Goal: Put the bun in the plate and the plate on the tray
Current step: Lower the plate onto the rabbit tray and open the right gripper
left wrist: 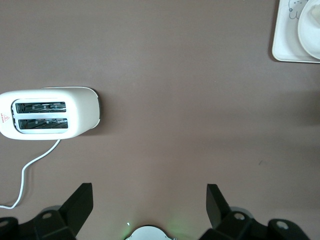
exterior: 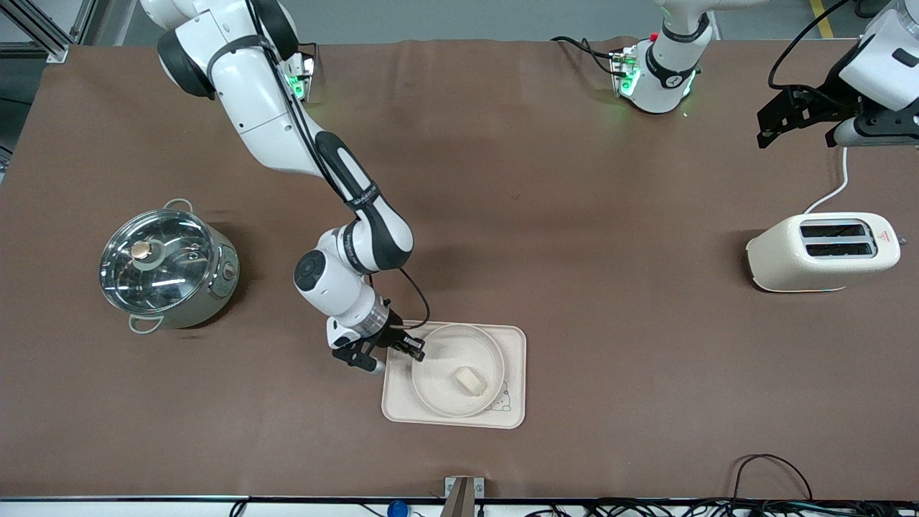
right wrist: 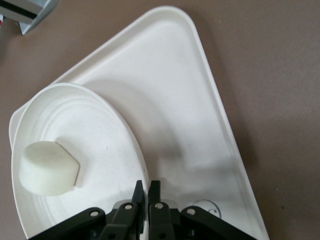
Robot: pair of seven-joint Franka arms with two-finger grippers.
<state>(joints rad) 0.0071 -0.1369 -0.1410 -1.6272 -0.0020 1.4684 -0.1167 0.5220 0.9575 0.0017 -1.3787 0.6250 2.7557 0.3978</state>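
The round cream plate [exterior: 446,348] lies on the rectangular tray [exterior: 514,346], and the pale bun [exterior: 470,380] sits in the plate. My right gripper [exterior: 415,352] is shut on the plate's rim at the side toward the right arm's end. The right wrist view shows its fingertips [right wrist: 148,184] pinching the rim, with the plate [right wrist: 100,130], the bun [right wrist: 47,168] and the tray [right wrist: 200,115]. My left gripper [exterior: 768,133] waits open and empty in the air above the table near the toaster; its fingers are wide apart in the left wrist view [left wrist: 150,192].
A cream toaster [exterior: 822,251] with a white cord stands toward the left arm's end; it also shows in the left wrist view [left wrist: 50,113]. A steel pot [exterior: 165,266] with a glass lid stands toward the right arm's end. Cables run along the table's near edge.
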